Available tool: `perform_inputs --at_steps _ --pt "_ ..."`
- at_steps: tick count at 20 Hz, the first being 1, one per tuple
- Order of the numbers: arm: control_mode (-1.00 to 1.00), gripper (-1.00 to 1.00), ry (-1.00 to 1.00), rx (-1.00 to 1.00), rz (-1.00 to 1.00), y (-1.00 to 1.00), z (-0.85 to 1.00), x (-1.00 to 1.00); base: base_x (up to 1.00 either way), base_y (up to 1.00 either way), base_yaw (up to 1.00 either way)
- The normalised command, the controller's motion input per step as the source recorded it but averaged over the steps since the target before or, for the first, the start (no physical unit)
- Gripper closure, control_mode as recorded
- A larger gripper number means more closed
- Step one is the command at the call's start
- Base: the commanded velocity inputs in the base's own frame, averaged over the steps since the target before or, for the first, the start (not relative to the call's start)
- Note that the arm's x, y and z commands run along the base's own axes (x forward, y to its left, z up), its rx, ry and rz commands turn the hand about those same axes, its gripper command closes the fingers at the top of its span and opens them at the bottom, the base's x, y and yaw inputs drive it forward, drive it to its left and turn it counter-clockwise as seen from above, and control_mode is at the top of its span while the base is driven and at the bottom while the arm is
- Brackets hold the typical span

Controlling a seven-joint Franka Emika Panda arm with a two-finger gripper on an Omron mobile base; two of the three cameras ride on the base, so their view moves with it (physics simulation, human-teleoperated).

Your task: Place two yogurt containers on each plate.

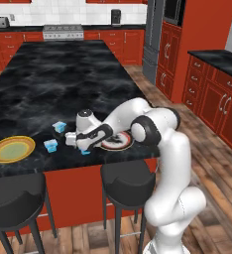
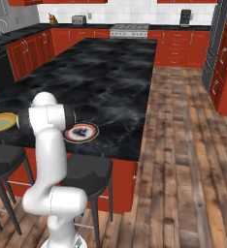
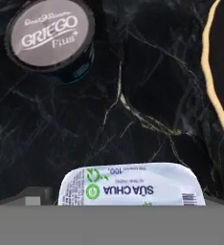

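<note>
Yogurt container (image 3: 131,185): squat tub, whitish printed lid (green lettering), held between the gripper's fingers.
Second tub (image 3: 50,32): round grey lid, nearby.
Gripper (image 1: 84,147): jaws around the yogurt container, holding it.

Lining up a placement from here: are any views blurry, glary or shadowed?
Hand view: sharp, lid print legible on the rectangular yogurt tub and round tub; no glare. Left base view: soft and coarse, tubs just blue blobs. Right base view: even light, arm hides the tubs.
</note>
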Motion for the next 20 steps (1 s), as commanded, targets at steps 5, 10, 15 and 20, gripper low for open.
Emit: perform_inputs --at_steps 5,10,15,20 --pt "-1.0 1.0 0.0 0.0 -0.06 0.0 -0.26 0.11 0.0 0.0 0.0" --pt "-1.0 1.0 -0.04 0.0 -0.02 -0.01 0.25 -0.35 0.0 0.0 0.0" --pt "-1.0 1.0 -0.03 0.01 -0.01 -0.67 0.47 -0.36 0.0 0.0 0.0" --pt "-1.0 1.0 -0.06 0.12 0.0 -1.0 0.26 -0.16 0.0 0.0 0.0"
